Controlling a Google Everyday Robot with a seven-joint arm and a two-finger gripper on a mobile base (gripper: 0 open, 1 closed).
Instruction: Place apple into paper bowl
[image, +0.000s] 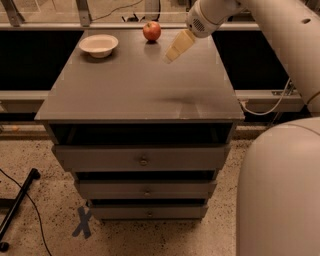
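The red apple (151, 31) stands on the grey table top near its far edge, a little right of the middle. The off-white paper bowl (98, 45) sits empty at the far left corner of the table, left of the apple. My gripper (177, 47) hangs from the white arm well above the table, to the right of the apple and slightly nearer the front. It does not touch the apple and holds nothing that I can see.
The grey table top (135, 95) sits on a cabinet with several drawers (143, 160). My white arm (280, 30) crosses the upper right and my white base (280, 195) fills the lower right. A cable and a black bar (17, 205) lie on the floor at the left.
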